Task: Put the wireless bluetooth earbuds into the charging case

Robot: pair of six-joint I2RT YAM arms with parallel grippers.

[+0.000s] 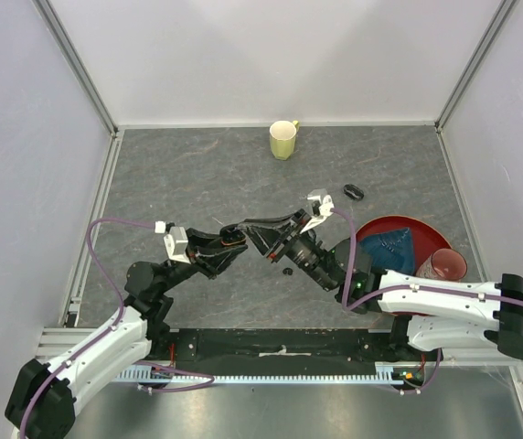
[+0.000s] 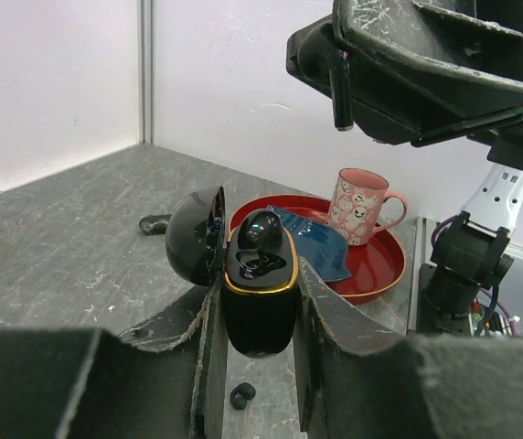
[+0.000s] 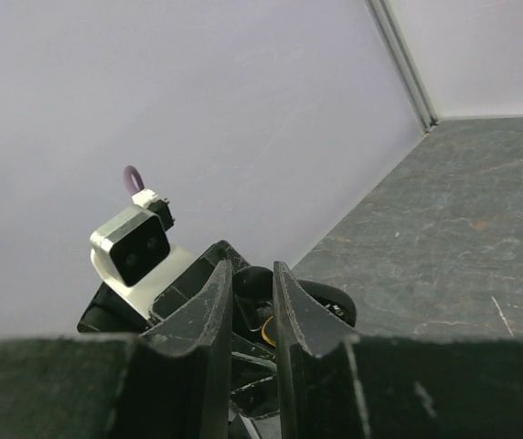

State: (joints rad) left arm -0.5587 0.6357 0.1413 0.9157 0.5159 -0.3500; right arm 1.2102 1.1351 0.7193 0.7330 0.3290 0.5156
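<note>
My left gripper [image 2: 260, 285] is shut on the charging case [image 2: 260, 311], a glossy black pod with a gold rim, and holds it above the table with its lid [image 2: 195, 236] swung open to the left. One black earbud [image 2: 261, 229] sits in the case at the far end; the near socket [image 2: 261, 265] is empty. My right gripper [image 3: 253, 274] hovers just above and beyond the case, its fingers a narrow gap apart and holding something small and black. Another earbud [image 1: 288, 271] lies on the table under the case, also in the left wrist view [image 2: 240, 395]. A larger black oval object lies farther back.
A red tray [image 1: 382, 227] at the right holds a blue cloth [image 1: 391, 249] and a pink mug [image 1: 442, 265]. A yellow-green mug [image 1: 283, 139] stands near the back wall. Both grippers [image 1: 278, 240] meet over the table's middle.
</note>
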